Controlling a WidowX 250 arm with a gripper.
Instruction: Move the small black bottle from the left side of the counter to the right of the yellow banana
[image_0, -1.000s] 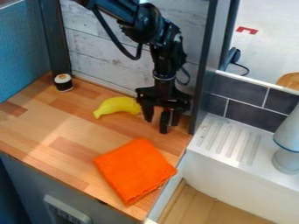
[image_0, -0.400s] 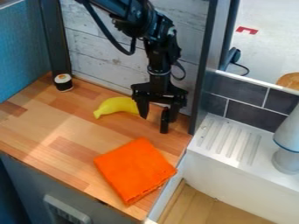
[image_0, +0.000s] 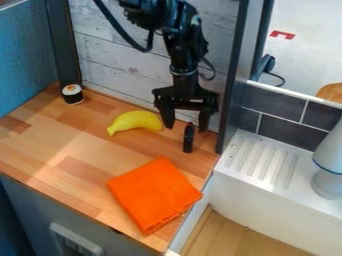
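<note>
The black gripper (image_0: 186, 128) hangs over the back right part of the wooden counter, open, one finger on each side in the view. Between and slightly below its fingertips stands a small dark upright object (image_0: 188, 139) with a reddish top; no finger appears to grip it. Just left of the gripper lies a yellow banana (image_0: 135, 121). An orange folded cloth (image_0: 155, 194) rests flat nearer the counter's front edge. At the back left corner is a small sushi-like piece (image_0: 72, 94), black-sided with a white top.
A grey-white plank wall (image_0: 120, 60) rises behind the counter, with a dark post (image_0: 230, 100) close to the gripper's right. Beyond it are a white ridged sink ledge (image_0: 259, 162) and a grey-white lamp-like object (image_0: 328, 165).
The gripper has risen a little from the counter, and its fingers have come up from around the dark object. That object, the banana and the cloth have stayed put.
</note>
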